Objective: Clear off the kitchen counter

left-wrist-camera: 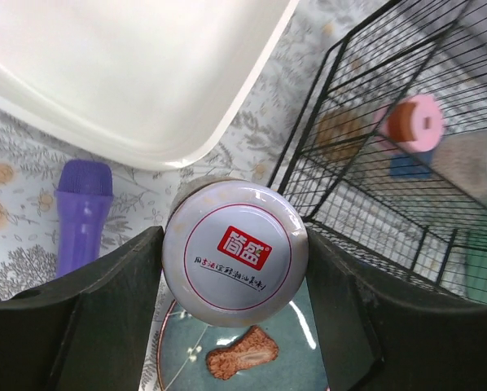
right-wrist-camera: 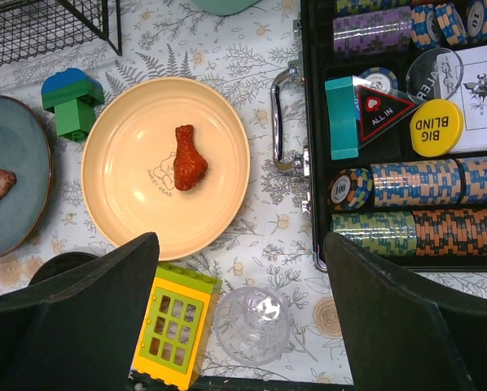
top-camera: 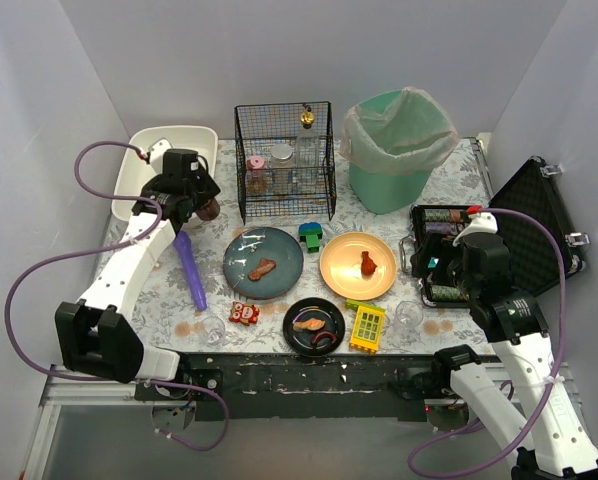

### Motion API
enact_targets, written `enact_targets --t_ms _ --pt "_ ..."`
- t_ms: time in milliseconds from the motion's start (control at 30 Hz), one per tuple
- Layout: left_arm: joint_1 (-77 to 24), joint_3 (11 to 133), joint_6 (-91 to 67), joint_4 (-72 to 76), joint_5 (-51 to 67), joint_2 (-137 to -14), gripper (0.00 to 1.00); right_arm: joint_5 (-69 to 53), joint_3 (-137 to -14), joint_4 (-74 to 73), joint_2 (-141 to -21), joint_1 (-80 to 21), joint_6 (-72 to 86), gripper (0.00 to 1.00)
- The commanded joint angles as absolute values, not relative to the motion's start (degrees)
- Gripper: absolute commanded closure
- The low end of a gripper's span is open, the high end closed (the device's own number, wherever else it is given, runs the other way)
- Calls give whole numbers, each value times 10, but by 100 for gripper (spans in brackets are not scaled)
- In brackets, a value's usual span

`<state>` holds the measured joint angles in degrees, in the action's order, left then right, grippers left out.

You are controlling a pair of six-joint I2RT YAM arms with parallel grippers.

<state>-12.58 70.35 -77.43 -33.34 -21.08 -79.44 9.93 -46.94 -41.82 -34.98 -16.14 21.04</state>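
Leaf-print worktop spreads under everything. Left arm reaches far out beside the white tub, its end effector clamped on a round tin, both fingers touching. Right end effector gapes wide and empty, hovering over the edge of a poker-chip case.

Counter: cage btwn tub & bin, prob. apart.

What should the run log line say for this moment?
left gripper: closed on jar | right gripper: open, empty | counter: not yet cleared
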Motion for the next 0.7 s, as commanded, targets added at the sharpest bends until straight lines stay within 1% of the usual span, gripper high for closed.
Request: enact_targets --t_ms 0,133,267,400,567,667 --pt "-125 768 -723 -329 -226 -749 100 86 -471 -383 -352 -159 212 9" --pt "-125 778 -702 -312 -196 -730 100 83 -474 -382 -358 -160 212 9" --pt "-125 767 -679 -263 -125 -717 100 89 -483 -387 -359 -160 213 9" --pt "-127 779 -677 -245 -56 -722 100 98 -483 -396 -350 -160 213 9" --pt "-146 781 -672 -209 -19 -727 100 90 -470 -394 -342 -160 214 9" --pt "-172 786 -662 -193 -17 -733 100 82 -471 -395 -346 -161 216 9"
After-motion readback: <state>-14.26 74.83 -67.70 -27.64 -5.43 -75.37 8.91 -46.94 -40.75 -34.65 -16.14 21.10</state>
